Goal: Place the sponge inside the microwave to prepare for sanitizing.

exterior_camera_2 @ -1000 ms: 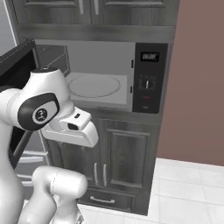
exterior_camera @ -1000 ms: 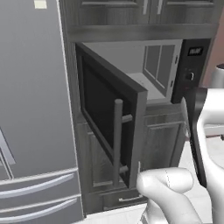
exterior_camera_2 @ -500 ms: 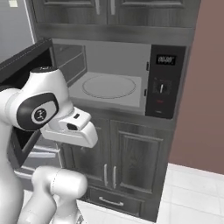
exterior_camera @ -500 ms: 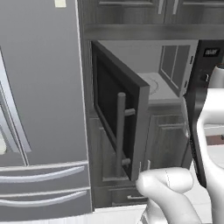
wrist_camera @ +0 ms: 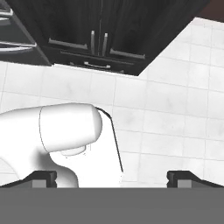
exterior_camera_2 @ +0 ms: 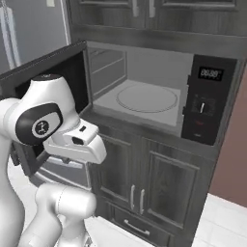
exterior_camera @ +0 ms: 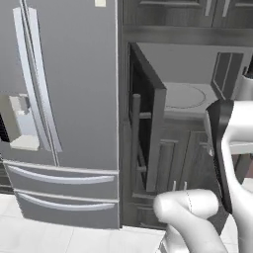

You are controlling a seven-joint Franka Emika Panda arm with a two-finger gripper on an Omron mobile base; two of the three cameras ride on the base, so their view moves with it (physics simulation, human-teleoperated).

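Turning leftward, the base brings the fridge (exterior_camera: 64,113) into view; wide, empty gripper (wrist_camera: 112,177) faces floor, the open microwave (exterior_camera_2: 144,96) door above risks a snag.

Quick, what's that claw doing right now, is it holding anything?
Claw: open, holding nothing, pointing down at the tiled floor.

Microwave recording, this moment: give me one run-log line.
microwave: door swung open, turntable bare | gripper: open, holds nothing, pointed at floor tiles | sponge: not yet inside
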